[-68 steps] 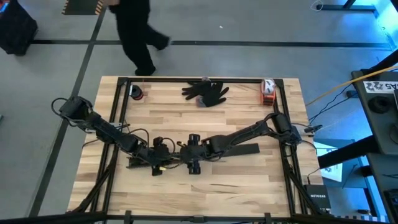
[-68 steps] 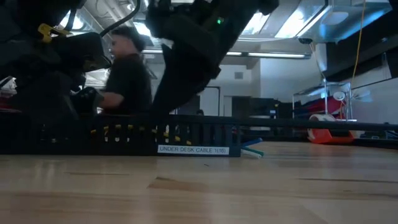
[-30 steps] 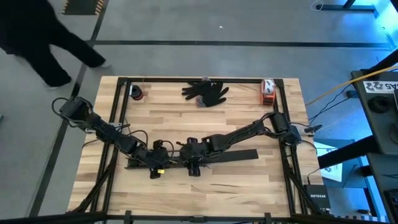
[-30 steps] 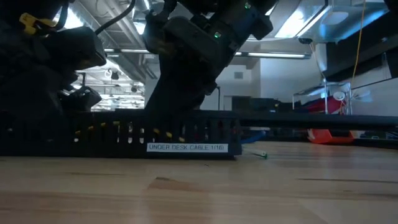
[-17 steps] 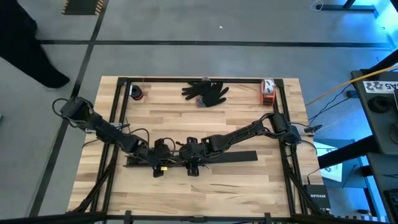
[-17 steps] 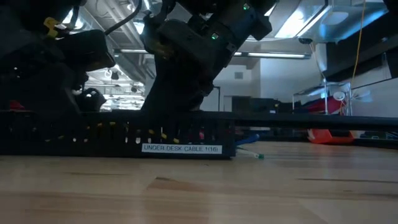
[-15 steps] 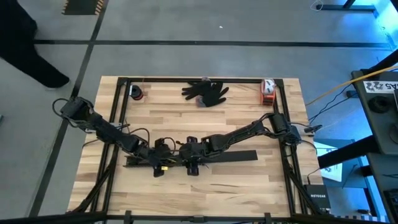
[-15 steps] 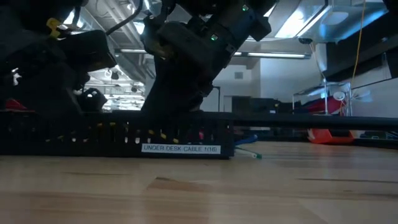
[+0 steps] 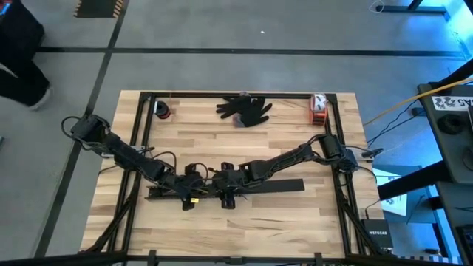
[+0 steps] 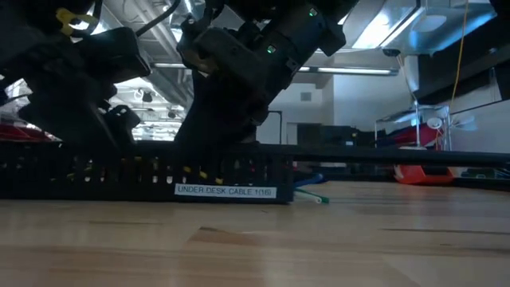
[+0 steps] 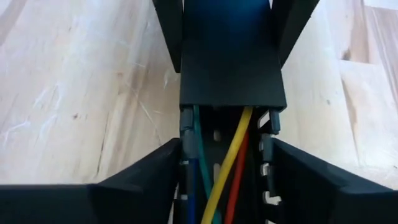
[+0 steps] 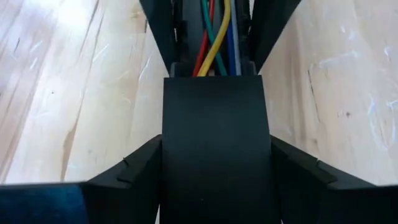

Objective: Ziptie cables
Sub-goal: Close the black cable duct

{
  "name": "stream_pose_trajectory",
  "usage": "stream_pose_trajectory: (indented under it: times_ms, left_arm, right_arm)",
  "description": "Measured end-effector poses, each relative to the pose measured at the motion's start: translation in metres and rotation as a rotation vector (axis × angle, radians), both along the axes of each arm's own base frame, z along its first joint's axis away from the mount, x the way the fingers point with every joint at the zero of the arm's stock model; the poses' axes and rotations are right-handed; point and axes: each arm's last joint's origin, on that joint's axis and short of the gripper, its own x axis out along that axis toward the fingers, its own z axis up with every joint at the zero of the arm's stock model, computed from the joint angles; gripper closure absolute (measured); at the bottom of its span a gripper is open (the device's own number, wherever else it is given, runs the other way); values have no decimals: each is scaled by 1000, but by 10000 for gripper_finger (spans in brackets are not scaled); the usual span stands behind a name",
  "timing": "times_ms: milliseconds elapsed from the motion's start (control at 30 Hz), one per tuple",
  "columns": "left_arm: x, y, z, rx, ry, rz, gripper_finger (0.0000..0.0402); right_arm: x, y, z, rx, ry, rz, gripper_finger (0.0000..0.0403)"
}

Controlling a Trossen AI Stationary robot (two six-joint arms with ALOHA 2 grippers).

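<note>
Left tool straddles the black slotted channel near its middle; whether it is clamped on the walls or merely flanking them cannot be told. Right tool sits just beside it on the same channel, facing it, jaws pressed against both sides of the flat black cover, and is judged to be grasping the channel there. The cables lie inside the channel, partly under the cover, loose and unbound. No tie is seen around them. Their long axis follows the channel's, flat on the table, running from the left arm's side toward the right arm's side. A green tip shows just past the labelled end of the channel in the low view. Risks, as judged:

- The two tools are very close on the channel, so a small lateral move by either could bring them into contact.
- A one-sided push could skid or twist the channel on the table, as nothing is seen to fasten it.
- A cable lifted against the cover's edge could be pinched.
- Loose strands could slip out through the wall slots if the channel tilts.
</note>
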Motion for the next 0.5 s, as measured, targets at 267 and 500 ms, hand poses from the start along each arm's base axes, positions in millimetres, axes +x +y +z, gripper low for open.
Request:
stream_pose_trajectory:
  times_ms: [267, 500]
  left_arm:
    - [9, -5, -8, 14, -51, -67, 206]
    - [10, -4, -9, 3, -51, -67, 177]
  right_arm:
    - [4, 2, -2, 19, -55, -27, 169]
    - [5, 2, -3, 16, -53, -44, 173]
